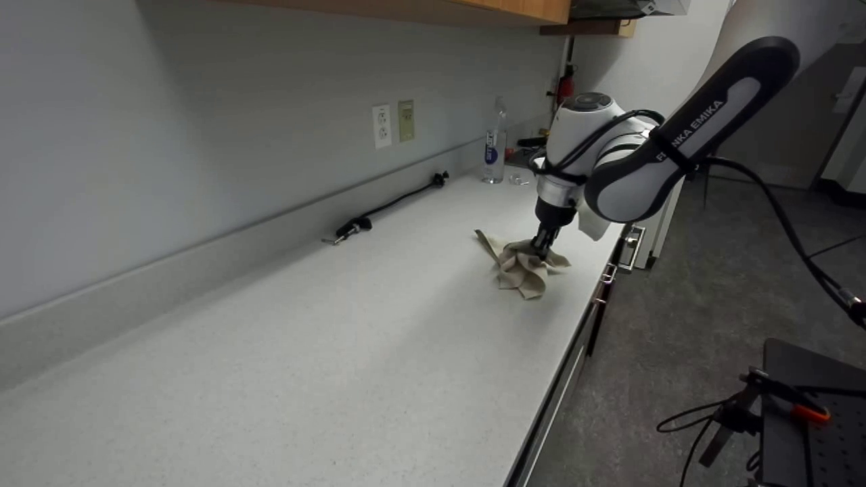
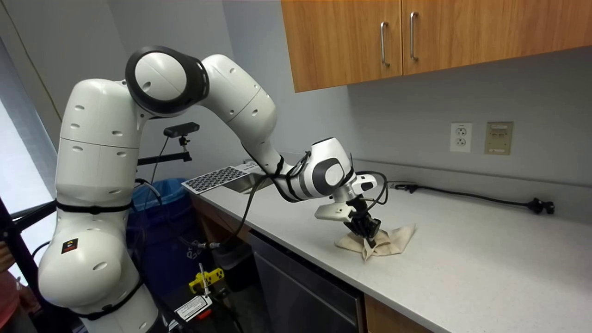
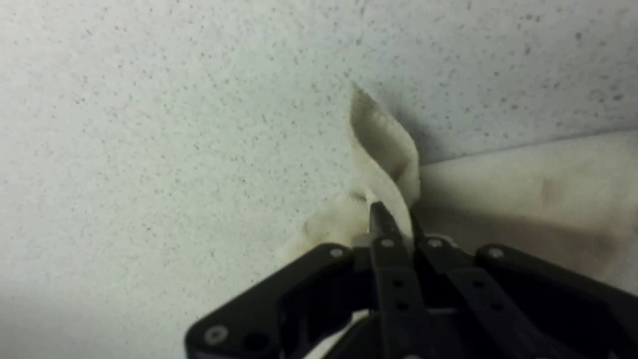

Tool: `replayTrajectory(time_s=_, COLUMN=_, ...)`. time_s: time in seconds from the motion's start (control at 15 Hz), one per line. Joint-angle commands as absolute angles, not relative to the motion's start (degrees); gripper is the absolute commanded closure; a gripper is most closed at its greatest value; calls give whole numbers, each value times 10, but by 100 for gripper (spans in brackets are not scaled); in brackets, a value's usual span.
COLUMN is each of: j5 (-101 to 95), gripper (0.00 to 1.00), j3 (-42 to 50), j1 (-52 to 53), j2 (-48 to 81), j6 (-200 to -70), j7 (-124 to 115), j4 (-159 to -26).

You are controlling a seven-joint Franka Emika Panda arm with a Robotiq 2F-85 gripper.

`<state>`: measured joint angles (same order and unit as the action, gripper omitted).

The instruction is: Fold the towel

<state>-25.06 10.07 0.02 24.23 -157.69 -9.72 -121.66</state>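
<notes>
Fingers (image 3: 386,254) pinch a fold of the cream towel (image 1: 521,274).
The towel lies bunched on the speckled countertop (image 1: 325,352), directly beneath the fingers and spreading out on several sides of them in both exterior views. In the wrist view one curled part of it juts just beyond the fingers, a flatter stretch with faint brownish marks lies to their right, and a smaller piece to their left. Well apart from the fingers, toward the wall (image 1: 270,122), a clear bottle (image 1: 494,154) stands upright in an exterior view.
</notes>
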Motion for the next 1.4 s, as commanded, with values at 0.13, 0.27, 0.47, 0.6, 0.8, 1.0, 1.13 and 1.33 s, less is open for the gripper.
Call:
replayTrajectory(time_s=0.13, j5=-242, gripper=99, j3=135, j1=23, j2=263, j6=-1632, j7=-130, j4=-1186)
replayTrajectory(time_s=0.27, j5=-253, gripper=99, j3=152, j1=43, j2=264, j6=-1656, j7=-149, j4=-1178)
replayTrajectory(time_s=0.47, j5=-254, gripper=99, j3=172, j1=69, j2=283, j6=-1671, j7=-158, j4=-1154)
replayTrajectory(time_s=0.6, j5=-251, gripper=99, j3=181, j1=81, j2=296, j6=-1669, j7=-160, j4=-1138)
replayTrajectory(time_s=0.8, j5=-251, gripper=70, j3=199, j1=98, j2=317, j6=-1668, j7=-173, j4=-1118)
replayTrajectory(time_s=1.0, j5=-250, gripper=47, j3=217, j1=112, j2=332, j6=-1672, j7=-186, j4=-1108)
replayTrajectory(time_s=1.13, j5=-248, gripper=34, j3=228, j1=120, j2=336, j6=-1676, j7=-196, j4=-1107)
replayTrajectory(time_s=1.33, j5=-243, gripper=10, j3=239, j1=128, j2=338, j6=-1681, j7=-208, j4=-1108)
